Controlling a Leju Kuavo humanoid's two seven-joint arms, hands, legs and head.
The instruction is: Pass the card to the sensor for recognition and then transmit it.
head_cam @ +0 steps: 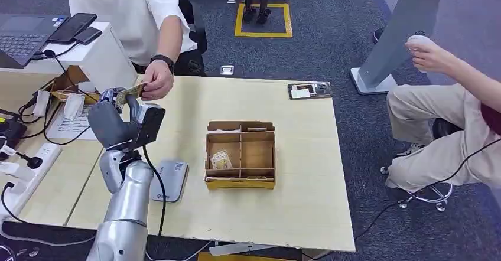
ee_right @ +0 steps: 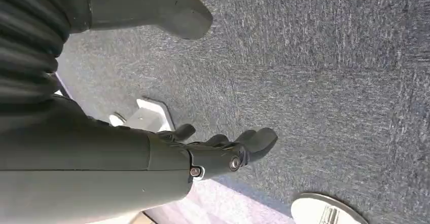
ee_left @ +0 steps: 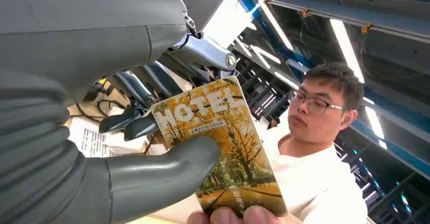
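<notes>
The card [ee_left: 223, 148] was pinched by the left hand [head_cam: 115, 116], its long axis pointed toward the person's hand [head_cam: 157, 81], which gripped the far end. The right hand [ee_right: 218, 150] was held empty, fingers apart.

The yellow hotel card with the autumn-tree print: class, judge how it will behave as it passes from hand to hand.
The yellow hotel card with the autumn-tree print looks stiff: it stays flat though held only at its ends. It is probably light, since the left hand's thumb and fingers pinch it while the person's fingertips hold the far end. Its glossy face could be slippery.
</notes>
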